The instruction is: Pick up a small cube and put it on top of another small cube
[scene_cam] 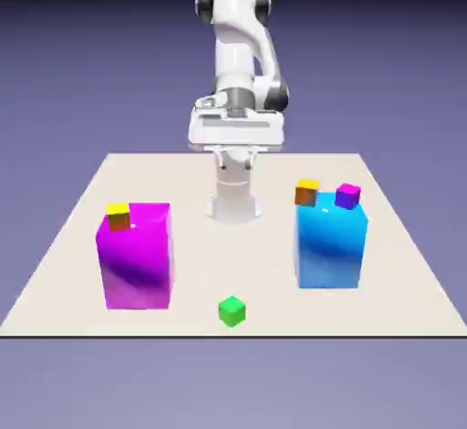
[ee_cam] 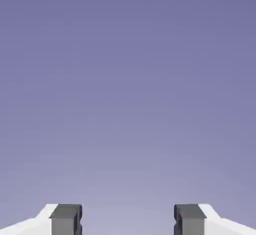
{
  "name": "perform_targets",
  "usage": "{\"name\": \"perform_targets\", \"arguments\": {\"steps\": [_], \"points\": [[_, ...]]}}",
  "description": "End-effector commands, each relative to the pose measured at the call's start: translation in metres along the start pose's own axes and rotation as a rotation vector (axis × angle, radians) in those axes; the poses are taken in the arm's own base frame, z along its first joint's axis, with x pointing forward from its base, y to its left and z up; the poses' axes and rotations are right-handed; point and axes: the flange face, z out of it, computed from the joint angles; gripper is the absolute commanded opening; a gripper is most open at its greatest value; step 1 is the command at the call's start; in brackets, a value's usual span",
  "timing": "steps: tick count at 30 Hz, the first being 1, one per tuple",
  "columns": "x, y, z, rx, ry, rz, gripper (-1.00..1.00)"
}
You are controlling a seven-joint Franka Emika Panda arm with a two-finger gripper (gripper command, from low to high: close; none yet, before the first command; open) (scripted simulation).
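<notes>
Hovering high over the tabletop's far side (scene_cam: 210,263), the white Franka arm (scene_cam: 235,53) spreads its fingers (ee_cam: 66,221) wide, well apart from the green cube (scene_cam: 232,311) near the front edge.

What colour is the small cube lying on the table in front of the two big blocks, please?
Bright green, best in the exterior view.
</notes>
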Motion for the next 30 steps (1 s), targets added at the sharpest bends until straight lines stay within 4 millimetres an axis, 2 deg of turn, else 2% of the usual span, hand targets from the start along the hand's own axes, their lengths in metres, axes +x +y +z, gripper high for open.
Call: {"name": "perform_targets", "arguments": {"steps": [1, 9, 16, 25, 27, 30], "points": [[0.001, 0.001, 0.011, -0.032, -0.022, 0.031, 0.0], [0.004, 0.016, 0.102, -0.288, -0.192, 0.293, 0.0], [-0.008, 0.043, 0.181, -0.515, -0.333, 0.538, 0.0], [-0.042, 0.088, 0.273, -0.811, -0.514, 0.864, 0.0], [-0.042, 0.088, 0.273, -0.814, -0.516, 0.866, 0.0], [-0.072, 0.108, 0.305, -0.813, -0.516, 0.867, 0.0]]}}
